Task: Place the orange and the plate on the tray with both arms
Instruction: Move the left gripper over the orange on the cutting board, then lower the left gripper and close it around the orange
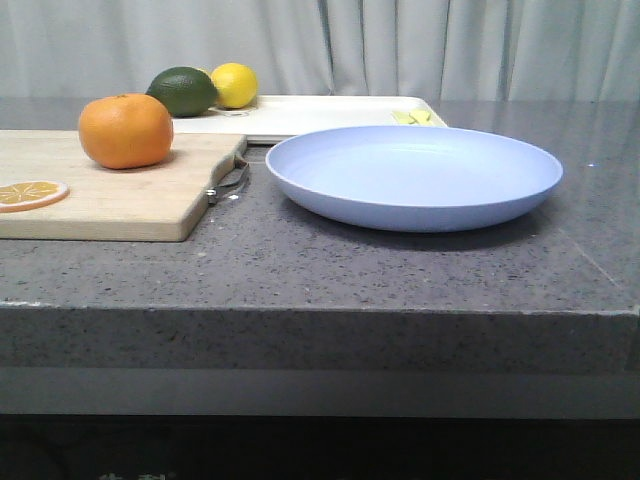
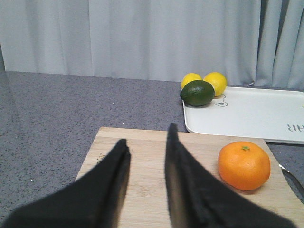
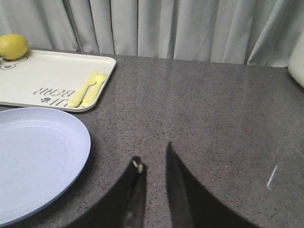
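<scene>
Table (image 1: 420,270): grey speckled stone, bears everything.
Tray (image 1: 330,112): cream-white, far centre; lime (image 1: 184,90) and lemon (image 1: 234,84) at its far-left corner, small yellow cutlery (image 3: 88,89) at its right edge; middle bare.
Board (image 1: 110,195): pale wood, near left.
Plate (image 1: 413,175): lavender-blue, near centre-right, on the table just in front of the tray.
Orange (image 1: 126,130): on the board's far part; not gripped.
Slice (image 1: 30,193): flat, board's left edge; leave alone.
Left gripper (image 2: 147,149): over the board, left of the orange; fingers apart, holding nothing.
Right gripper (image 3: 154,164): over bare table right of the plate; fingers slightly apart, holding nothing.
Advice: left straddles the orange's widest girth; right takes the plate's right rim, lifts level.
</scene>
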{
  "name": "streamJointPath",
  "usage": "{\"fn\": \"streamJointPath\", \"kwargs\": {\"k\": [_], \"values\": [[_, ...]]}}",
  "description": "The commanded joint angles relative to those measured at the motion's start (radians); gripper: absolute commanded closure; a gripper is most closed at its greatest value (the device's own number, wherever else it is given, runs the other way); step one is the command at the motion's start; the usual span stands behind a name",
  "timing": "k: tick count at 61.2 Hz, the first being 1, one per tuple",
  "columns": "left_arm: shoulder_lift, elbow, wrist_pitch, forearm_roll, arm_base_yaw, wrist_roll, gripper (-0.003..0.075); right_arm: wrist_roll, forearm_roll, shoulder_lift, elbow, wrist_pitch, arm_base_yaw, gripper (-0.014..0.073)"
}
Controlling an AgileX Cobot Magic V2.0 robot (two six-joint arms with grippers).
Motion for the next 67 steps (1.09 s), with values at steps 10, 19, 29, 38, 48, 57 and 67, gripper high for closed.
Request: {"fn": "streamJointPath", "kwargs": {"k": [10, 19, 29, 38, 48, 57, 67], "values": [[0.009, -0.035, -0.091, 0.0, -0.002, -0.006, 0.003, -0.006, 0.002, 0.009, -0.038, -0.086, -0.005, -0.0073], [0.009, -0.035, -0.075, 0.0, -0.002, -0.006, 0.0037, -0.006, 0.002, 0.009, -0.038, -0.086, -0.005, -0.0049], [0.009, -0.035, -0.08, 0.0, -0.002, -0.006, 0.0037, -0.006, 0.002, 0.009, -0.038, -0.086, -0.005, -0.0049], [0.013, -0.035, -0.106, -0.024, -0.002, -0.006, 0.0037, -0.006, 0.002, 0.009, -0.038, -0.086, -0.005, -0.0049], [0.11, -0.099, -0.035, -0.038, -0.002, -0.006, 0.0037, -0.006, 0.002, 0.009, -0.038, -0.086, -0.005, -0.0049], [0.29, -0.272, 0.142, -0.092, -0.002, -0.004, 0.0037, -0.006, 0.002, 0.009, -0.038, -0.086, -0.005, -0.0049], [0.503, -0.478, 0.33, -0.098, -0.066, 0.0, 0.0037, -0.006, 0.002, 0.009, -0.038, -0.086, -0.005, -0.0049]]}}
